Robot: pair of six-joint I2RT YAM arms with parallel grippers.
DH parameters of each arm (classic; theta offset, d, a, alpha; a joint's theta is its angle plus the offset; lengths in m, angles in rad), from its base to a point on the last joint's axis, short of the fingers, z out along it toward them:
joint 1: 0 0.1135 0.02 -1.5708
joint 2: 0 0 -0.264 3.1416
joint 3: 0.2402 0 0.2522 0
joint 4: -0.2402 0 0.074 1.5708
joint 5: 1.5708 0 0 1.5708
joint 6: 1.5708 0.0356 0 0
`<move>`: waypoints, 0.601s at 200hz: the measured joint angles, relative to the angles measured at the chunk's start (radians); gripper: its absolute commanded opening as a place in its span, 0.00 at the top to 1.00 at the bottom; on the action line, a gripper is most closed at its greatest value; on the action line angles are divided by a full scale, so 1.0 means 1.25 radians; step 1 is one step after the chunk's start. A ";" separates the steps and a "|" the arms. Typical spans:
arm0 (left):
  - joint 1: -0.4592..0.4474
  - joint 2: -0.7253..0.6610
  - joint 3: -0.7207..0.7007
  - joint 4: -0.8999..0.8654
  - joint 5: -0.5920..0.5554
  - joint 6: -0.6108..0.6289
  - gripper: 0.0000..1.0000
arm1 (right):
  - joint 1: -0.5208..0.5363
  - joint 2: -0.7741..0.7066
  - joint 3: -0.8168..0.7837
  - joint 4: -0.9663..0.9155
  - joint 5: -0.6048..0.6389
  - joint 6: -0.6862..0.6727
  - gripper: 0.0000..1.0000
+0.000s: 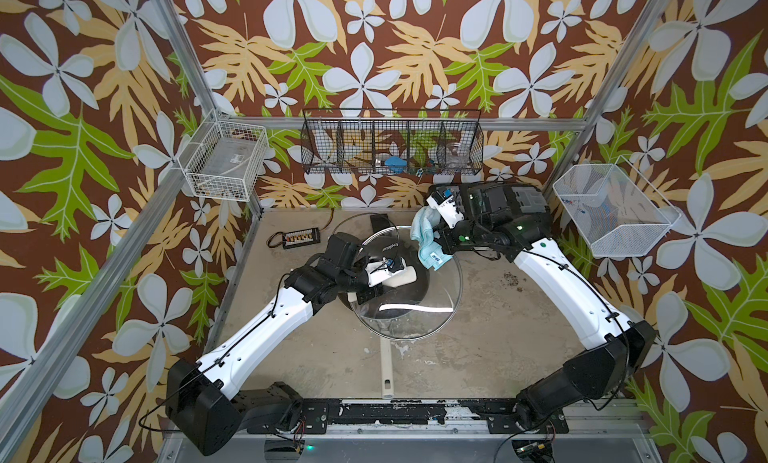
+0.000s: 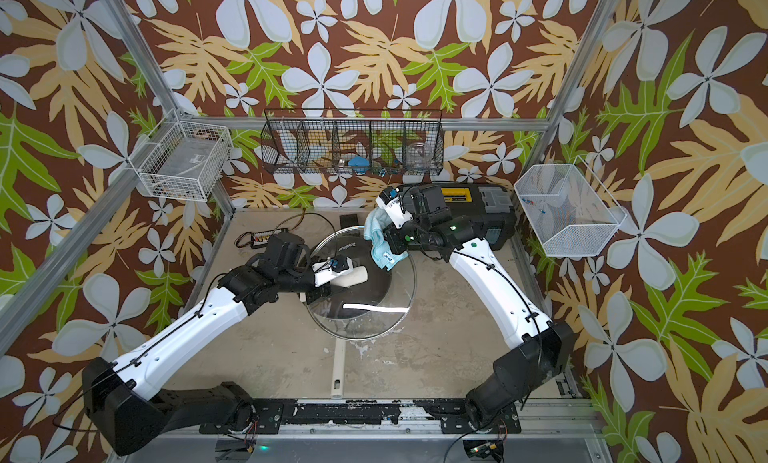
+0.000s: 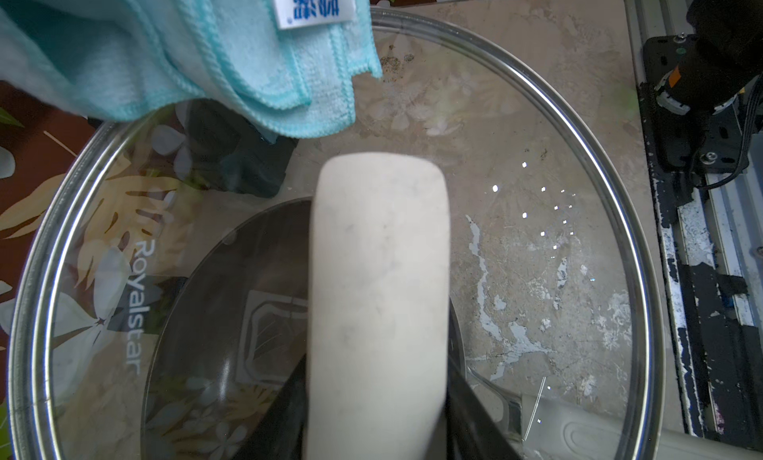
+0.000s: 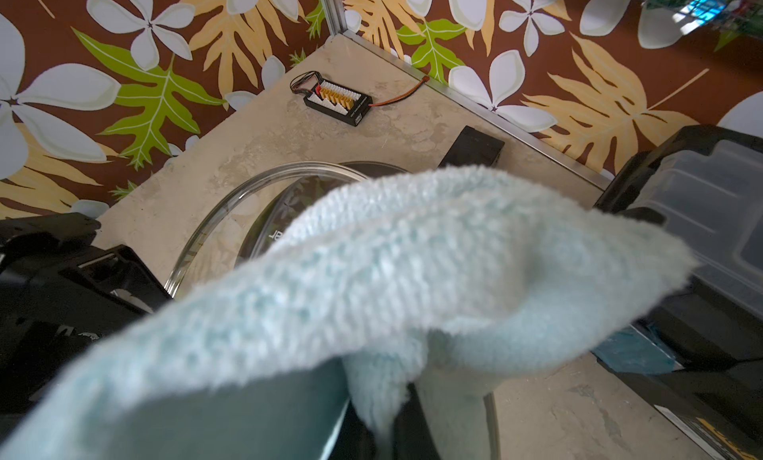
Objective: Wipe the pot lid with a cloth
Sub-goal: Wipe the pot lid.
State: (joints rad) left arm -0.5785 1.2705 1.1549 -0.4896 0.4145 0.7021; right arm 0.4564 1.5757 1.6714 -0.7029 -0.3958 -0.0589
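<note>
The pot lid [image 1: 434, 301] hangs from my left gripper [image 1: 387, 272], which is clenched on the cream bar handle [image 3: 377, 293] across its middle, a finger on each side of the bar. I judge that I hold it there so the glass is lifted and tilted, and cannot slide when rubbed. The cloth [image 1: 428, 237] is pinched in my right gripper [image 1: 436, 231], clamped on a bunched fold. The rest droops below that gripper, and its tagged corner lies over the lid's rim, just past the end of the bar from my left gripper. I cannot tell whether it presses on the glass. A bunched hold leaves a soft pad to drag, so I judge the wiping is only at the lid's edge.

Under the left gripper, seen through the glass, sits a dark pan [image 3: 223, 313], its pale pan handle [image 1: 386, 369] running back toward my base. The counter [image 1: 478, 340] is mottled beige stone, scuffed, with whitish stains and dark crumbs beside my right forearm. Beyond the left gripper lies a small charging board [image 1: 300, 236]; behind the right gripper stands a black toolbox [image 1: 517, 201]. Floral walls close the cell, hung with a black wire basket [image 1: 392, 149] and two white ones.
</note>
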 measured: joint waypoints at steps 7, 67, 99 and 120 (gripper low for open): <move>-0.001 0.003 0.003 0.000 -0.003 0.002 1.00 | 0.004 0.002 -0.004 0.001 0.002 0.002 1.00; -0.013 0.026 0.036 -0.006 -0.020 0.008 1.00 | 0.056 0.044 -0.008 0.020 0.009 0.008 1.00; -0.024 0.039 0.048 -0.006 -0.026 0.011 1.00 | 0.095 0.078 0.018 0.037 0.009 0.022 1.00; -0.030 0.043 0.049 -0.005 -0.028 0.012 1.00 | 0.117 0.101 0.038 0.042 0.007 0.027 1.00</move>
State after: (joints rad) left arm -0.6159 1.3239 1.2167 -0.4961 0.3794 0.7166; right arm 0.6029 1.7023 1.7191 -0.6502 -0.3866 -0.0257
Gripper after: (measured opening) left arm 0.447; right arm 0.079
